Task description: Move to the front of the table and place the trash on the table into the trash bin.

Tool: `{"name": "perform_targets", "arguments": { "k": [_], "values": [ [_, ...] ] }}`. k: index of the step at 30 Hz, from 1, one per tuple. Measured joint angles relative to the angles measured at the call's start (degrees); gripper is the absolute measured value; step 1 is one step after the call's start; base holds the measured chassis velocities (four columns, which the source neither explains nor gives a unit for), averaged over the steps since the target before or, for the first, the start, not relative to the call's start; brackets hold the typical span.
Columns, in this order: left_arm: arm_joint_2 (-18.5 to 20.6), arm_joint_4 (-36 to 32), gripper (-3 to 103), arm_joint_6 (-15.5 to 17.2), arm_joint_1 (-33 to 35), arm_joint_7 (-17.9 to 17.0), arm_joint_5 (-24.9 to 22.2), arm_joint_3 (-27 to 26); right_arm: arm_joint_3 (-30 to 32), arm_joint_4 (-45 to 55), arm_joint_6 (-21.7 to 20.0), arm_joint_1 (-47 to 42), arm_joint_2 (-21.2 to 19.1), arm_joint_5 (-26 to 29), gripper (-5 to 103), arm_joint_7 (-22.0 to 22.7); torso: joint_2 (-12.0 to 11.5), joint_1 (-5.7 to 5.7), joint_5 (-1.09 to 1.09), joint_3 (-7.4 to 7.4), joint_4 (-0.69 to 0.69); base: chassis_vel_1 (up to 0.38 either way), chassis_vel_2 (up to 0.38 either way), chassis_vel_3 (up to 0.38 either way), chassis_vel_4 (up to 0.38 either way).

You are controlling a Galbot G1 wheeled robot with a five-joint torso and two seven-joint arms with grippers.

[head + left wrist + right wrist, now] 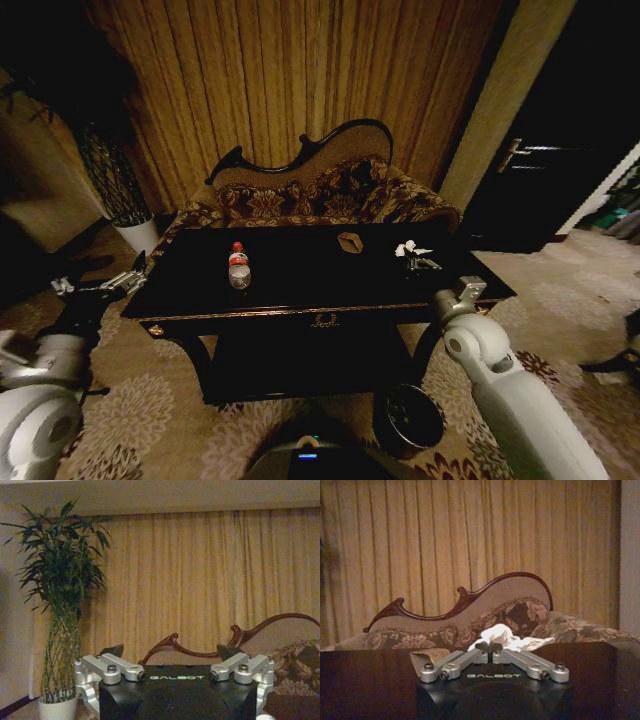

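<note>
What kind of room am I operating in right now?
Most likely a home living room: a floral-patterned sofa with a curved dark frame behind the glossy black console table, gold floor-length curtains, a tall potted plant and patterned carpet.

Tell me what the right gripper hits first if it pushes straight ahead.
Probably the sofa beyond the table; the crumpled white paper is already held in the shut right gripper, low over the table; the gap to the sofa is unclear.
</note>
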Motion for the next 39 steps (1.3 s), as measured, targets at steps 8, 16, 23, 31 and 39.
{"name": "perform_targets", "arguments": {
  "k": [8,16,23,31,39],
  "values": [
    [0.0,-0.3,100,0.0,0.0,0.1,0.0,0.0,0.6,0.3,0.0,-0.4,0.0,0.3,0,0.6,0.0,0.01,0.00,0.01,0.00,0.031,-0.038,-0.038,0.040],
    [0.0,-0.6,100,0.0,0.1,0.1,0.0,0.0,0.6,0.7,-0.1,-0.8,0.4,0.3,0,0.9,0.0,0.00,0.00,-0.01,-0.01,0.131,-0.136,-0.124,0.121],
    [-0.1,-0.8,100,0.0,0.1,0.1,0.0,0.0,0.8,0.8,0.0,-1.3,0.6,0.2,0,0.9,0.0,-0.01,-0.01,0.00,0.00,0.133,-0.139,-0.135,0.121],
    [-0.1,-0.8,100,0.0,0.1,0.1,0.0,0.0,0.7,0.7,0.1,-2.0,1.5,-0.1,0,0.9,0.0,0.00,0.01,0.00,0.00,0.104,-0.095,-0.102,0.091],
    [0.1,-0.7,100,0.0,-0.1,0.1,0.0,0.1,0.8,0.1,0.7,-3.0,2.6,-0.9,0,0.6,0.0,-0.02,-0.01,-0.01,-0.01,0.067,-0.066,-0.061,0.081]
  ]
}}
